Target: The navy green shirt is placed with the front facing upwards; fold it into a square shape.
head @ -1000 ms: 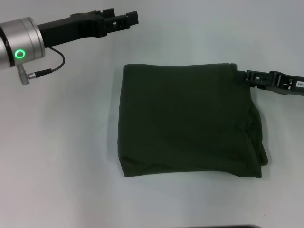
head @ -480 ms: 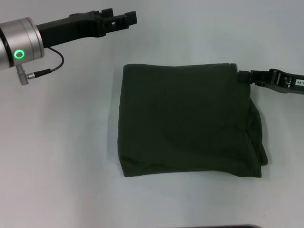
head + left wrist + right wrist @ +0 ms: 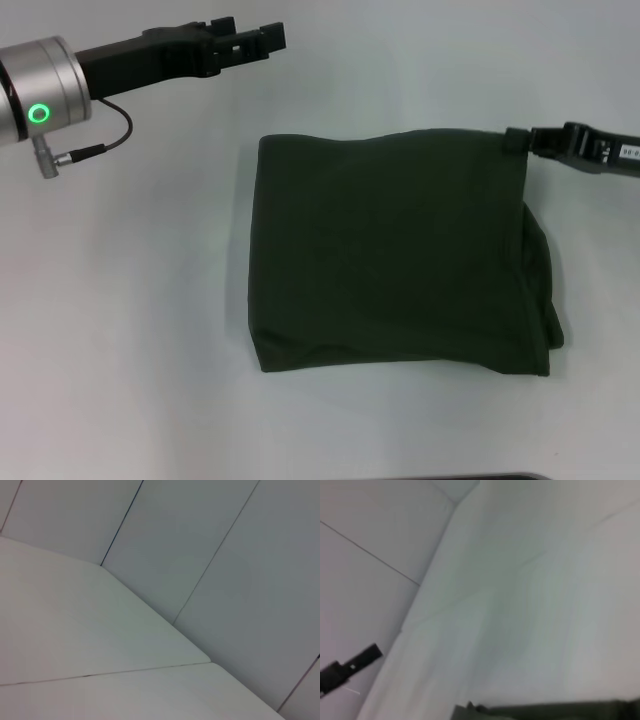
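The navy green shirt (image 3: 390,250) lies folded into a rough square in the middle of the table, plain green side up, no lettering showing. My right gripper (image 3: 514,140) is at its far right corner, shut on the cloth there, and that corner is drawn up and outward. A strip of the shirt (image 3: 555,713) shows at the edge of the right wrist view. My left gripper (image 3: 262,38) hangs open and empty over the far left of the table, well away from the shirt.
The white table (image 3: 130,300) runs on all sides of the shirt. A black cable (image 3: 95,150) hangs from the left arm's wrist. The left wrist view shows only table and wall panels. The left gripper (image 3: 350,667) shows far off in the right wrist view.
My right gripper moved in onto the shirt's far right corner, then away from me, pulling that corner up and outward. The left arm stayed put.
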{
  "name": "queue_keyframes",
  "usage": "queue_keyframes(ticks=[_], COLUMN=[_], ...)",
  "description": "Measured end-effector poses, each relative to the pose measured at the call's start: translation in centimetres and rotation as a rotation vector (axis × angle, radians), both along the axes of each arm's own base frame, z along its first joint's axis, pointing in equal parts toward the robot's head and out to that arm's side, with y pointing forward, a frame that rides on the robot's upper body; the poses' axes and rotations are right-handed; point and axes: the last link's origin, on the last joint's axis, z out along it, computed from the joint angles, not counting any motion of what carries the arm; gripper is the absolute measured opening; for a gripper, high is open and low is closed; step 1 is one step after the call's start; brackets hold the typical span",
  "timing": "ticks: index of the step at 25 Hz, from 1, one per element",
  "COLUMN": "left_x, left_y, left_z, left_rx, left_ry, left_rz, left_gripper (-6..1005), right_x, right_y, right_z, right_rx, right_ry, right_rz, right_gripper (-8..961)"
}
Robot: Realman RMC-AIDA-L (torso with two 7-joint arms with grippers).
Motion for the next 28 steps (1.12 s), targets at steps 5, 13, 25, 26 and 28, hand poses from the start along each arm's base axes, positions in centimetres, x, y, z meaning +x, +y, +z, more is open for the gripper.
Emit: queue_keyframes(ticks=[5, 13, 25, 26, 28], left_x=[-0.1, -0.1, 0.0, 0.0, 0.0], left_y=[0.0, -0.1, -0.1, -0.1, -0.1], left_z=[0.0, 0.0, -0.1, -0.1, -0.1], left_rx=[0.002, 0.001, 0.001, 0.001, 0.001], left_ry=[-0.001, -0.004, -0.005, -0.005, -0.004], left_rz=[0.002, 0.004, 0.004, 0.004, 0.004], left_gripper=[908, 907, 908, 908, 908], right_x=[-0.4, -1.2, -0.6, -0.6, -0.6], right_y=[0.8, 1.8, 2.3, 2.3, 2.4], right_z=[0.9, 0.8, -0.3, -0.4, -0.5], right_rx=[0.024, 0.026, 0.034, 0.033, 0.038], right_ry=[0.000, -0.024, -0.091, -0.096, -0.099], right_rz=[0.017, 0.037, 0.007, 0.005, 0.003], right_gripper=[44, 35, 35, 35, 61])
